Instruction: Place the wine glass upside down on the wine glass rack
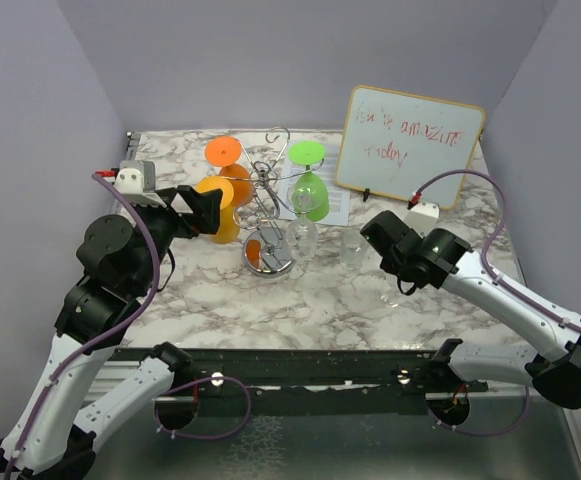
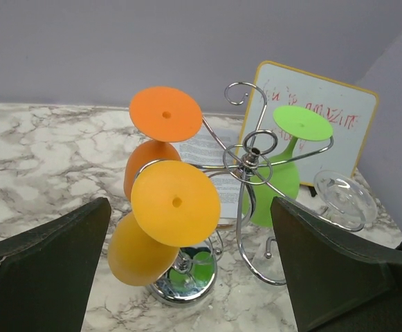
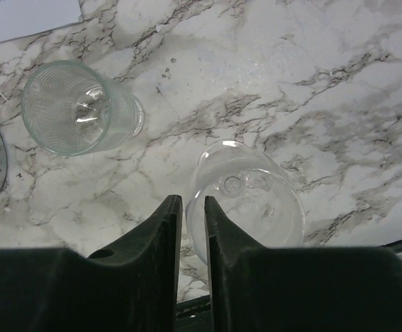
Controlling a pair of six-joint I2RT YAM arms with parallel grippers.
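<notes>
though faint, tumbler (image 3: pixel 76 107) perhaps near rack (image 1: pixel 268 258)

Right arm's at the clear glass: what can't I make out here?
- Right wrist: whether the right tool pinches the wine glass rim; its fingers cover the contact.
- Top view: that glass, mostly behind the right arm.

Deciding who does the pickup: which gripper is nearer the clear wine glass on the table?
Right. The right gripper is directly over the clear wine glass, fingers at its rim; the left gripper is far off, left of the rack.
</notes>
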